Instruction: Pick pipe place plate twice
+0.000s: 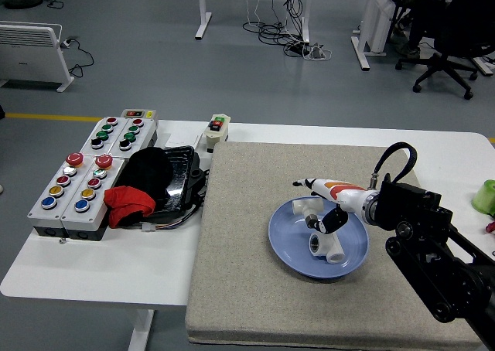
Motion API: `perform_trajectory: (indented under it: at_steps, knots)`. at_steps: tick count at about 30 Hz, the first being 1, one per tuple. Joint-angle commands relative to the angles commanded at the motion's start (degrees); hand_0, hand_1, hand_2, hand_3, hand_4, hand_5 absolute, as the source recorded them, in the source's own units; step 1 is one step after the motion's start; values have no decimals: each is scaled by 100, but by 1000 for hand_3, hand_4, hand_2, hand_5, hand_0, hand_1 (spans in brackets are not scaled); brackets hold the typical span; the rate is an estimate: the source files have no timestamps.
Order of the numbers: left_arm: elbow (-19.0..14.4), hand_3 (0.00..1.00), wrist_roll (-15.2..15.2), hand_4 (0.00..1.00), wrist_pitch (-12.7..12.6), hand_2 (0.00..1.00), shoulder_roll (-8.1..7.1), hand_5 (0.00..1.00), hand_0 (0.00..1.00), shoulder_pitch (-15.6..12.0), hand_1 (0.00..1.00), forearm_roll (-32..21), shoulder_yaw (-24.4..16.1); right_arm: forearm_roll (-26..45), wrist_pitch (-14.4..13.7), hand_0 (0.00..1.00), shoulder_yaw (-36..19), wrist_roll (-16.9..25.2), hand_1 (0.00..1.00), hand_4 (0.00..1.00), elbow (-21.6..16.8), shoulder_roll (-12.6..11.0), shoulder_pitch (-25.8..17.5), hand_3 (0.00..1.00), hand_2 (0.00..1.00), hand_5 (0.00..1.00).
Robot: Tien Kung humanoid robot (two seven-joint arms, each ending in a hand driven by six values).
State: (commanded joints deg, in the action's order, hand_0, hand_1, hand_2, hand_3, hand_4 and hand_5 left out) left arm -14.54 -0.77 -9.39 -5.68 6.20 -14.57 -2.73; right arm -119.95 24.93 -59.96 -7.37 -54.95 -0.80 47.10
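Note:
A blue plate sits on the grey mat, right of centre. Two white pipe fittings lie in it: one near the middle and a second at the upper-left rim. My right hand hovers just above the second fitting. Its white fingers are spread and point left, and a dark thumb hangs down over the plate. Nothing is held in the hand. The black right arm comes in from the lower right. My left arm is out of view.
Grey button boxes stand at the table's left. Beside them is a black tray holding black and red cloth. A small switch box sits at the back. A green object is at the right edge.

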Motion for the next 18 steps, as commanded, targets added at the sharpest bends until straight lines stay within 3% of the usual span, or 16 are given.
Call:
perform_trajectory:
  at_steps: [2, 3, 11, 18]
  knots:
    - [0, 616, -1, 305, -2, 614, 3, 998, 627, 4, 594, 0, 2, 27, 5, 944, -6, 30, 894, 654, -6, 4, -2, 998, 998, 114]
    - [-1, 616, -1, 305, -1, 614, 3, 998, 627, 8, 594, -1, 5, 36, 0, 998, -8, 44, 943, 686, -7, 7, -2, 998, 998, 137]
    - [1, 617, -2, 306, 2, 614, 4, 998, 627, 13, 593, -7, 8, 47, -68, 997, -115, 54, 944, 694, -96, -22, -26, 998, 998, 156]
    - [1, 616, 0, 305, 4, 614, 6, 998, 627, 14, 593, -5, 7, 408, -427, 986, -493, 160, 938, 692, -402, -87, -194, 998, 998, 157]
